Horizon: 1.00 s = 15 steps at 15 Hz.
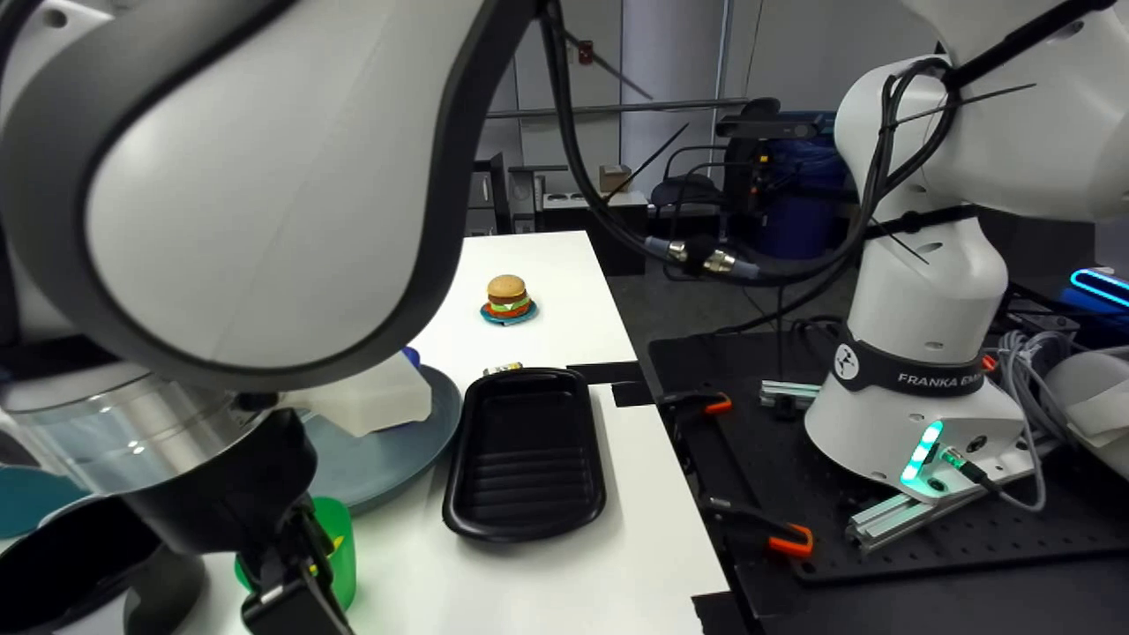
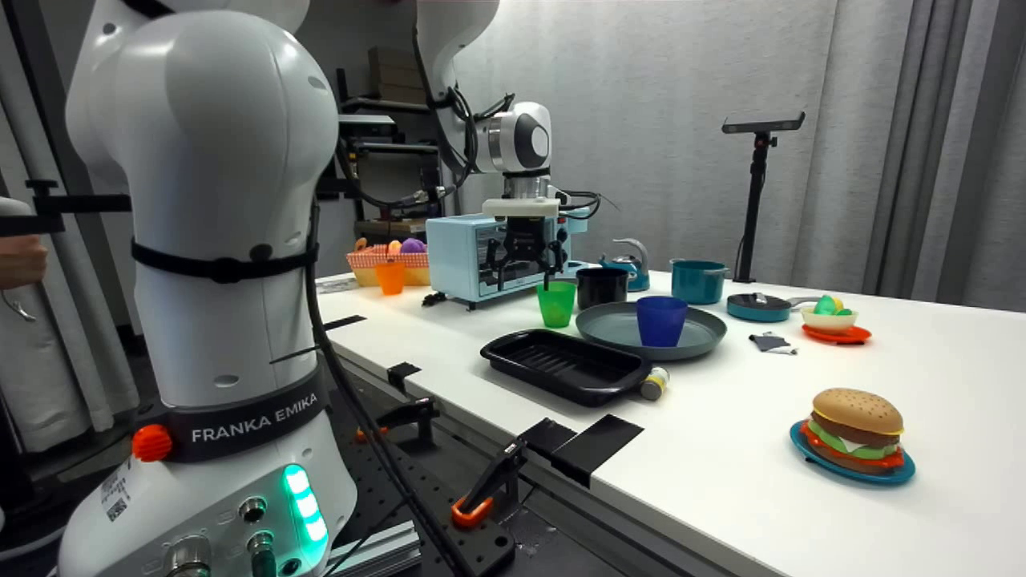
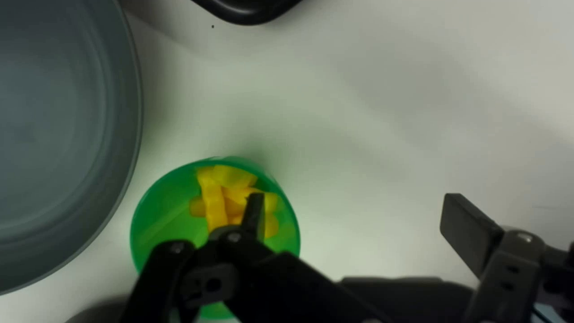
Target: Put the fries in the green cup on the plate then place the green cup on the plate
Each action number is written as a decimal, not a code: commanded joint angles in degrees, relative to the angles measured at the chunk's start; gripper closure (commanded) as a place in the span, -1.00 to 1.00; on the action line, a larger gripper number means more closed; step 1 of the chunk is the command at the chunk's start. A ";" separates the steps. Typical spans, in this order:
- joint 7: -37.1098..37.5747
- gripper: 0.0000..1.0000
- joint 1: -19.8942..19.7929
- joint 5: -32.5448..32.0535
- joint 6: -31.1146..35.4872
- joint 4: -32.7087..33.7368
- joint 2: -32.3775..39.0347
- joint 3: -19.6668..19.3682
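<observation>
The green cup [image 2: 555, 306] stands upright on the white table beside the plate; it also shows in the wrist view [image 3: 168, 202] and partly behind the gripper in an exterior view [image 1: 344, 551]. Several yellow fries [image 3: 213, 202] lie inside it. The plate [image 2: 609, 330] is grey-blue and round; its edge is close to the cup in the wrist view [image 3: 54, 134]. My gripper [image 3: 354, 202] is open with nothing between its fingers. It also shows in an exterior view [image 2: 523, 279]. One finger overlaps the cup's opening from above, the other is over bare table. Whether that finger touches the cup is unclear.
A dark blue cup [image 2: 660, 322] stands on the plate. A black ridged tray [image 2: 561, 365] lies in front of the plate, with a small can [image 2: 655, 383] beside it. A black pot [image 2: 603, 287] stands behind the green cup. A light-blue oven [image 2: 457, 256] is close behind the gripper.
</observation>
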 commanded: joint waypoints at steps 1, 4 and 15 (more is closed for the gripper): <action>-1.24 -0.90 -0.36 -0.37 0.74 2.63 2.75 0.20; -1.21 -0.39 -0.40 -0.44 0.41 3.42 3.55 0.09; -0.90 1.00 -0.45 -1.05 -0.06 4.52 3.09 -0.51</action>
